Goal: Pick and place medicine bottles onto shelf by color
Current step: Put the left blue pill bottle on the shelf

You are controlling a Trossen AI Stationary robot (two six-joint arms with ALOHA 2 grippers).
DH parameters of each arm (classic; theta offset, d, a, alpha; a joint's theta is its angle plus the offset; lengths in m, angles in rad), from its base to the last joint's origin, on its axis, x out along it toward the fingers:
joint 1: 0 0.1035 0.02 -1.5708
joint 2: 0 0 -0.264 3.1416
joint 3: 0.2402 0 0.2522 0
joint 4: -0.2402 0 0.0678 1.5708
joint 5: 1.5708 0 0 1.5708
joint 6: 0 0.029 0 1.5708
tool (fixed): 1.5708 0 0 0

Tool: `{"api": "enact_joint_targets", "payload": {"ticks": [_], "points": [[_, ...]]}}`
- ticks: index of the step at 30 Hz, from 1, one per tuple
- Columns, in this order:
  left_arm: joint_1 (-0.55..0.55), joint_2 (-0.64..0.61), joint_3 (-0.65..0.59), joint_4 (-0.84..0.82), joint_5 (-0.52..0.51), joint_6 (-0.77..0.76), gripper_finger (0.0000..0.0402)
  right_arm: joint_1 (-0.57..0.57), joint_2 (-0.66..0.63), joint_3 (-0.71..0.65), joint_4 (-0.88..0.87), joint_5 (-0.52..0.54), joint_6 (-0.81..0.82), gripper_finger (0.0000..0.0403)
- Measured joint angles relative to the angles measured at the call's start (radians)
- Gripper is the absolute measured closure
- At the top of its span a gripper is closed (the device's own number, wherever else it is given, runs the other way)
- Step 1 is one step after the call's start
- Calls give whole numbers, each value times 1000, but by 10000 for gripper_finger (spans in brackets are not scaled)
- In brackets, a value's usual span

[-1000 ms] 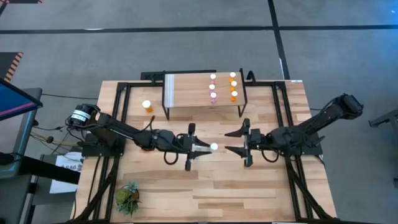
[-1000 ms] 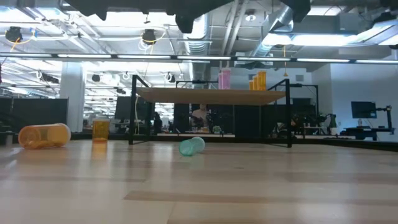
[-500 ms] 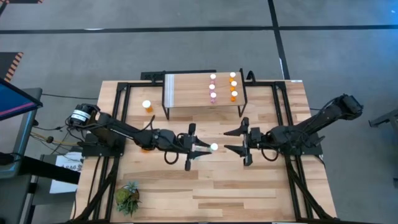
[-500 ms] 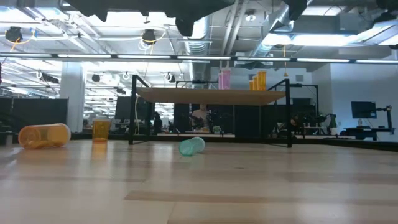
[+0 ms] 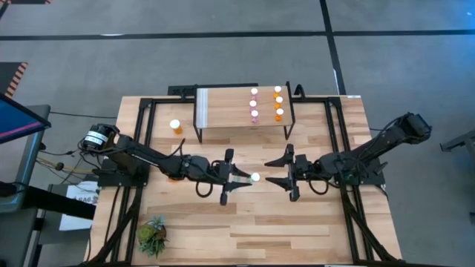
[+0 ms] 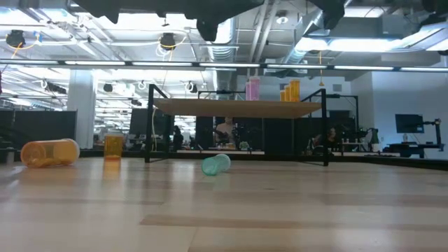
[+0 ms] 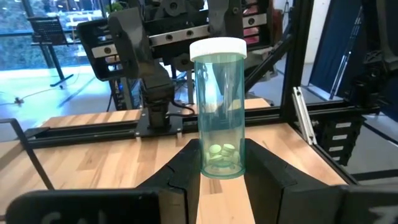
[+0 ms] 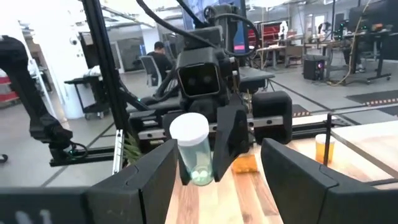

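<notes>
Left arm holds a teal bottle out toward the waiting right arm at mid-table.

From above, the left gripper (image 5: 239, 179) is clamped on a teal bottle (image 5: 254, 176), facing the right gripper (image 5: 278, 172), whose fingers stand apart; pink and orange bottles stand on the shelf (image 5: 223, 107). At table height, another teal bottle (image 6: 215, 164) lies before the shelf, an orange bottle (image 6: 49, 152) lying at the far left. The left wrist view shows dark fingers (image 7: 266, 171) pressing the upright bottle's base. The right wrist view shows its own fingers (image 8: 303, 177) spread before the bottle.
</notes>
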Motion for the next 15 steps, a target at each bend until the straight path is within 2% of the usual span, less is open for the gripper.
{"api": "enact_joint_targets", "payload": {"ticks": [15], "points": [[0, 0, 0, -15, 0, -20, 319, 0, 0, 0, -7, 0, -4, 147]]}}
